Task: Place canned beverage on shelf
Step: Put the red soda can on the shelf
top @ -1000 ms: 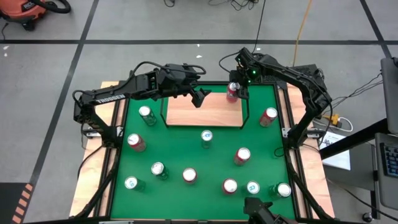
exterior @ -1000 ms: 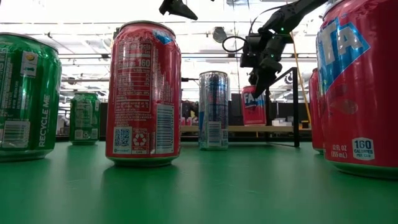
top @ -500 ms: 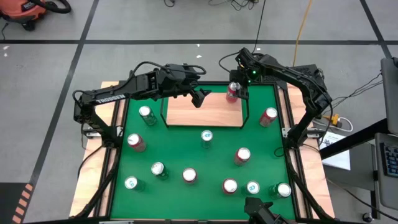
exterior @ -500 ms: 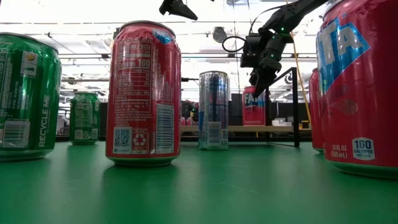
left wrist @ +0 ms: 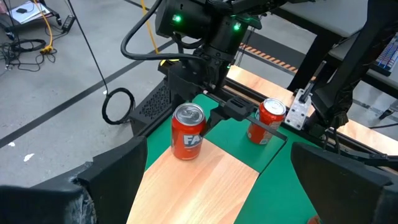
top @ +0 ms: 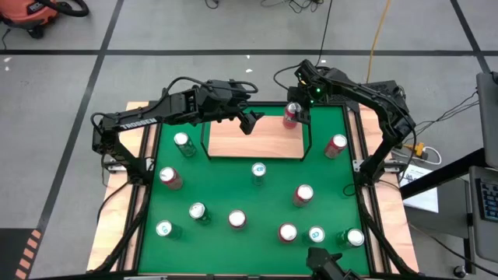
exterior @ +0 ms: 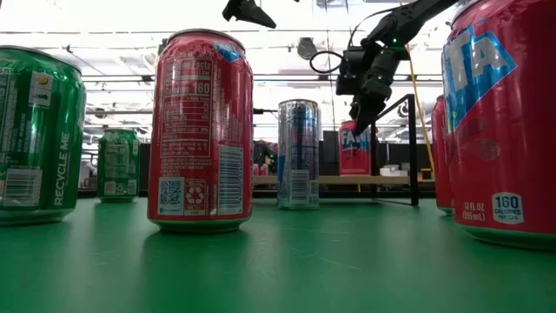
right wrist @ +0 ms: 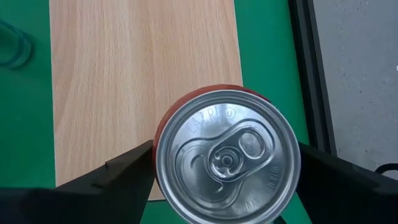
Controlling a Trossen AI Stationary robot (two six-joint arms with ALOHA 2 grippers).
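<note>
The shelf (top: 253,138), a light-wood board with a thin black rail, lies at the far middle of the green table. A red canned beverage (top: 291,115) stands upright on its base at the shelf's far right corner (left wrist: 188,130). My right gripper (top: 298,109) hangs over it, pointing steeply down and open. Its fingers (right wrist: 124,168) stand on either side of the can's top (right wrist: 227,155). My left gripper (top: 250,120) hovers open above the shelf's middle, holding nothing.
Several red and green cans stand on the green table nearer than the shelf. A silver-blue can (top: 258,171) is just in front of the shelf, a red one (top: 336,145) to its right and a green one (top: 184,143) to its left. Most of the board is bare.
</note>
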